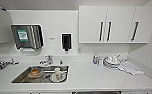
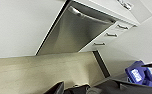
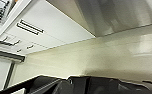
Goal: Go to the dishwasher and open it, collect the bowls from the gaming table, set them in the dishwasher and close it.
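White kitchen counter [image 1: 97,75] spans the head view, with a white wall behind it. Set into the counter is a stainless sink [image 1: 22,78] that holds a brownish bowl [image 1: 35,73] and a white cup on a plate [image 1: 57,75]. A chrome tap [image 1: 48,60] stands behind the sink. On the wall hang a paper towel dispenser [image 1: 27,36] and a dark soap dispenser [image 1: 66,41]. White wall cupboards [image 1: 114,24] with dark vertical handles sit above the counter's right part. Beneath them, near the wall, stand a small bottle [image 1: 95,59], a stack of white plates and cups [image 1: 112,61], and a folded cloth [image 1: 130,68] just beside the stack.

From the left wrist camera, the dishwasher [image 2: 72,32] shows its brushed steel front with the bar handle [image 2: 88,17] across it; the door sits flush with the cabinet line, closed. White drawers [image 2: 109,36] with small bar handles adjoin it, and pale flooring [image 2: 42,70] lies in front. A blue object [image 2: 138,75] sits at the edge. Whether the left gripper's fingers are spread or closed I cannot tell.

From the right wrist camera, white cupboard doors [image 3: 54,27] with bar handles meet a pale floor [image 3: 104,55]. The right gripper's finger state I cannot tell either.
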### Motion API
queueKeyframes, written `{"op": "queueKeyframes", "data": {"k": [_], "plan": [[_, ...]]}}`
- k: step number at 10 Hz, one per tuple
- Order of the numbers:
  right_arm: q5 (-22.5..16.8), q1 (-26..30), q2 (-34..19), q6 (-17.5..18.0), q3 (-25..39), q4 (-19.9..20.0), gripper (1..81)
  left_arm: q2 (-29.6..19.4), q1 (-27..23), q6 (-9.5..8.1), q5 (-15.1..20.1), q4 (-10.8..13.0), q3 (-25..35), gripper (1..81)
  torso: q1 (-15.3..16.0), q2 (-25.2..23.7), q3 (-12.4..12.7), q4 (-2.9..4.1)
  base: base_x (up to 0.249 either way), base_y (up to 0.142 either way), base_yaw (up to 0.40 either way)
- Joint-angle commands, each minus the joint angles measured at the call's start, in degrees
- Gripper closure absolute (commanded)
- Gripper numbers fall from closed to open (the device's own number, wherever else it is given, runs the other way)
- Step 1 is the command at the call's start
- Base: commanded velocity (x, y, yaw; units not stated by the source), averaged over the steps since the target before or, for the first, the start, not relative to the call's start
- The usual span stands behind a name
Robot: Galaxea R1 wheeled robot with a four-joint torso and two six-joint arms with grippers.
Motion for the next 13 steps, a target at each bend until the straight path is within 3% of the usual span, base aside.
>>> {"op": "queueKeyframes", "data": {"k": [1, 3, 4, 6, 9, 10, 12, 13], "plan": [[-2.1, 4.6, -2.8, 0.2, 1.0, 1.0, 1.0, -3.8, -4.3, 0.13, 0.3, 9.9, 1.5, 1.0, 3.6, -5.5, 0.0, 0.0, 0.0, 0.0, 0.0], [-4.2, 5.6, -2.4, 0.5, 1.0, 1.5, 1.0, -4.3, -4.4, 0.04, 0.1, 9.9, 1.4, 1.0, 5.7, -9.0, 0.0, 0.0, 0.0, 0.0, 0.0], [-4.5, 6.7, -2.5, 1.0, 1.2, 2.0, 1.0, -4.2, -4.3, -0.23, 0.1, 9.8, 0.8, 1.0, 7.1, -11.2, -4.8, 0.0, 0.0, 0.0, 0.0], [-8.9, 9.7, -2.6, 1.3, 1.4, 3.1, 1.0, -3.9, -4.3, -0.31, -2.1, 9.5, 0.1, 1.0, 9.0, -14.3, -6.1, 0.0, 0.0, 0.0, 0.0], [-11.2, 12.9, -2.8, 1.3, 2.9, 4.0, 1.0, -3.5, -4.4, -0.4, -2.3, 9.3, -0.5, 1.0, 12.6, -19.9, -11.2, 0.0, 0.0, 0.0, 0.0], [-11.3, 13.6, -3.2, 1.3, 3.1, 4.6, 1.0, -3.6, -4.4, -0.4, -2.3, 9.3, -0.7, 1.0, 13.8, -21.9, -7.7, 0.0, 0.0, 0.0, 0.0], [-11.4, 14.8, -4.0, 1.3, 4.3, 5.2, 1.0, -4.5, -5.8, -0.58, -2.4, 9.2, -0.4, 1.0, 15.6, -24.6, -9.3, 0.0, 0.0, 0.0, 0.0], [-11.4, 15.0, -4.3, 1.3, 4.6, 5.3, 1.0, -6.0, -7.9, -1.9, -1.7, 8.8, 1.4, 1.0, 16.7, -26.3, -9.7, 0.0, 0.0, 0.0, 0.0]]}}
